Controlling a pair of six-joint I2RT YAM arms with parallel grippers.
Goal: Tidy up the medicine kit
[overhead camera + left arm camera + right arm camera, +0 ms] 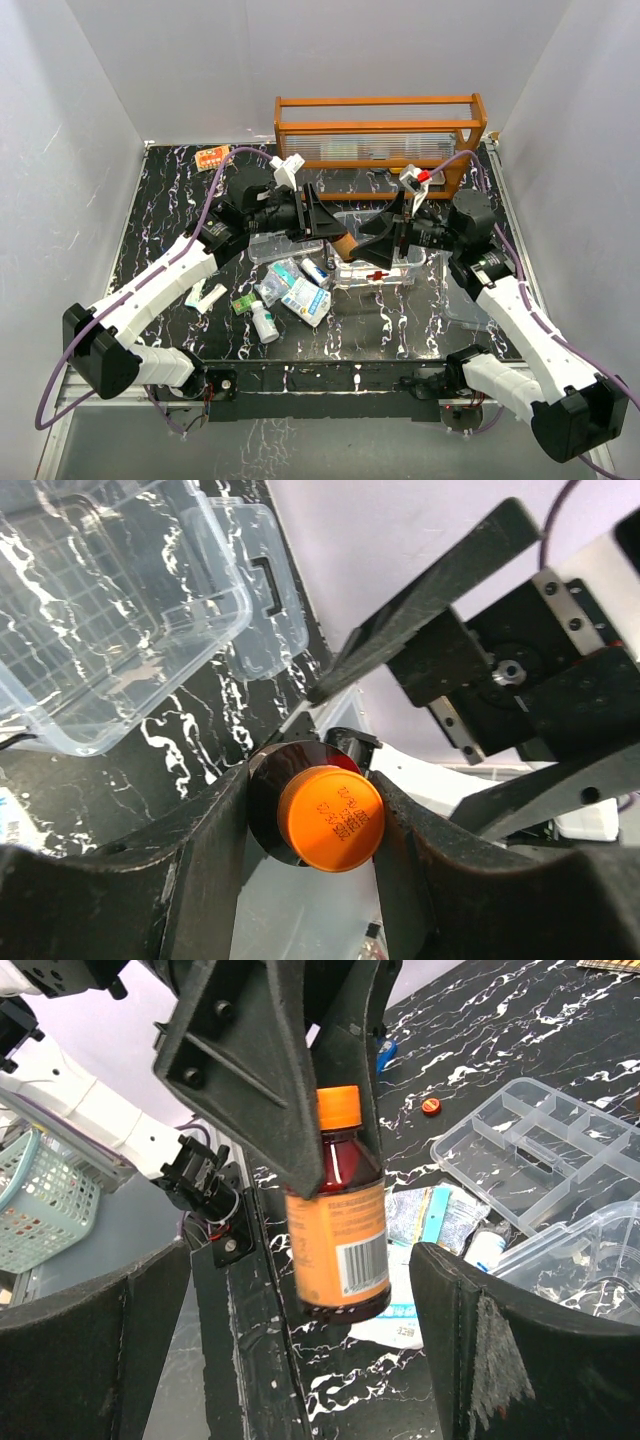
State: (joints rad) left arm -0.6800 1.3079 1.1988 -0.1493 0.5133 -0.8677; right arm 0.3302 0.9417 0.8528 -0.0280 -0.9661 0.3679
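Between the left fingers [200,880] one round dark-amber bottle [338,1210] is clamped, its smooth orange cap stamped with digits too small to read and its orange label bearing a barcode. The right fingers [90,1350] gape on either side of it, apart. Below them, one clear medicine kit box [378,270] sits on the marbled desk [400,320].

Clear medicine kit box [412,266], upright, open

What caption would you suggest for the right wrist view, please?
The left gripper holds an orange-capped bottle before the open right gripper.
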